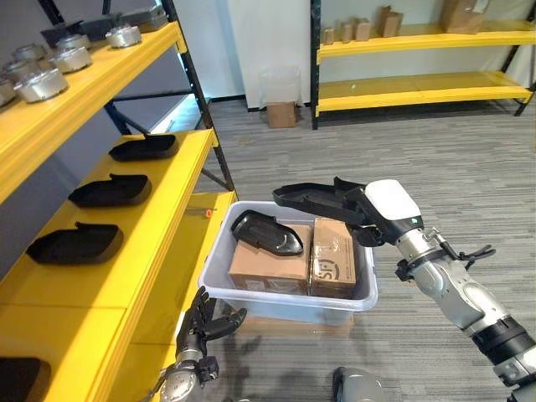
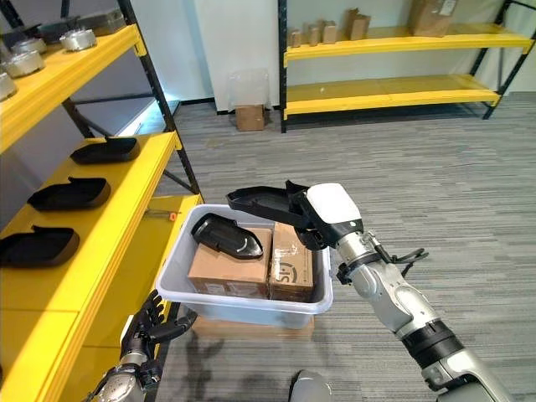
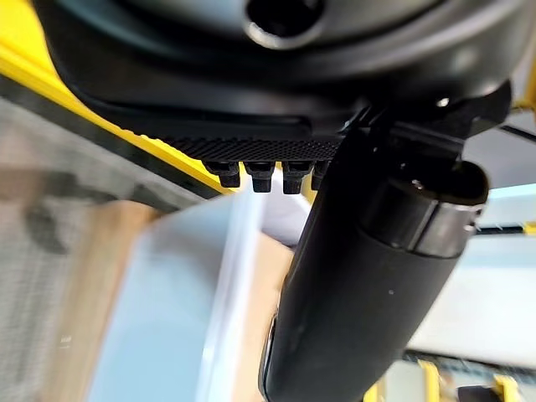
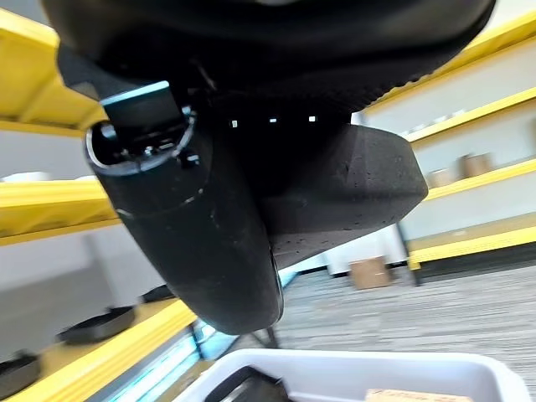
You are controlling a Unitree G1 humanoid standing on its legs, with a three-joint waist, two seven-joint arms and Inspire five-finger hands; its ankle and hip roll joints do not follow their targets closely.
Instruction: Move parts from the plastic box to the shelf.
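Far left, yellow shelf [image 1: 159,209] with black uprights. Top level holds round silver metal parts [image 1: 42,84] and dark trays at the back. Middle level has three black moulded parts [image 1: 110,191] in a row, spaced apart, flat on the shelf; a fourth dark shape sits at the bottom-left corner of view, on the same level.

Left hand [image 1: 201,322] low, just beside the shelf's front edge and below the near-left corner of the plastic box; fingers [image 1: 199,303] spread and relaxed, holding nothing, not touching the box.

Plastic box [image 1: 251,293], translucent grey-white, on brown cardboard next to the shelf's lower level. Inside: two cardboard cartons [image 1: 333,260] side by side, and one black part [image 1: 266,233] lying tilted on top of the left carton.

Right hand [image 1: 368,219] above the box's far-right rim, white cover on its back. Its fingers are clamped on another black part [image 1: 310,198], which is lifted clear of the box and sticks out leftward over the box's far side. In the right wrist view the thumb [image 4: 197,234] presses under the dark part [image 4: 352,180].

Background, right: second yellow shelf [image 1: 419,88] with small cardboard boxes [image 1: 360,29] on its upper level; a clear bin over a small carton [image 1: 281,113] on the grey carpet by the wall.
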